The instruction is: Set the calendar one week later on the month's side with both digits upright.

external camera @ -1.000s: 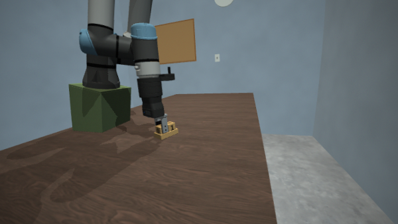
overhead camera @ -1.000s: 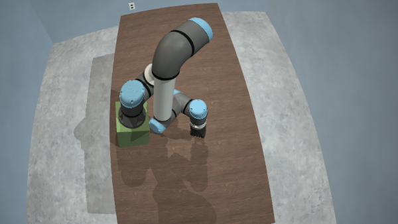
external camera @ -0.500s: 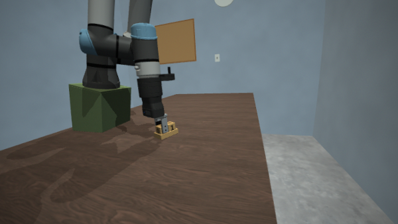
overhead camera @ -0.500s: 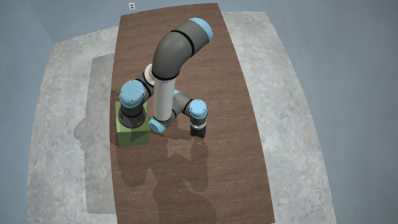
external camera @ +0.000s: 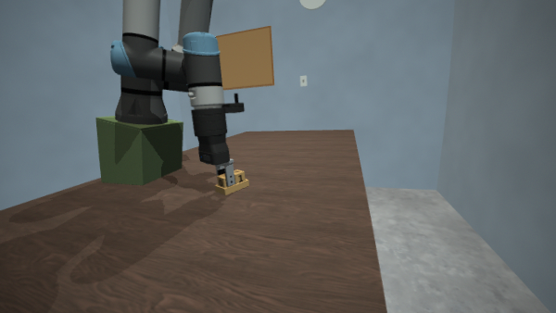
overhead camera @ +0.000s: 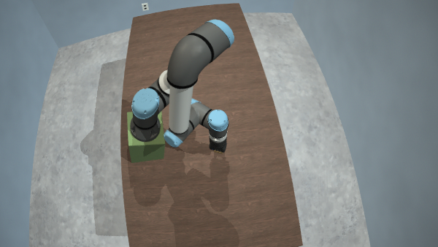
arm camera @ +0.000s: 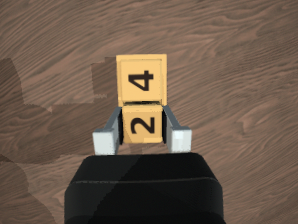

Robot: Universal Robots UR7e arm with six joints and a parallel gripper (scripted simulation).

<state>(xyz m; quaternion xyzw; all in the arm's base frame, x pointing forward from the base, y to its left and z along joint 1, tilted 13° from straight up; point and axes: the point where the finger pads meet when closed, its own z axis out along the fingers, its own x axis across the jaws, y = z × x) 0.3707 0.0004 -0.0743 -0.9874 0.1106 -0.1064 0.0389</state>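
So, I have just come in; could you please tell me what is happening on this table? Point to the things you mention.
The robot arm [overhead camera: 180, 109] [external camera: 141, 60] has its end effector [external camera: 228, 181] [arm camera: 142, 117] lowered over a small calendar tray [external camera: 237, 187]. Its fingers stand on either side of the cube showing 2 on top [arm camera: 143, 125]. The cube showing 4 on top [arm camera: 141, 81] sits beside it, outside the fingers. Whether the fingers grip firmly, I cannot tell.
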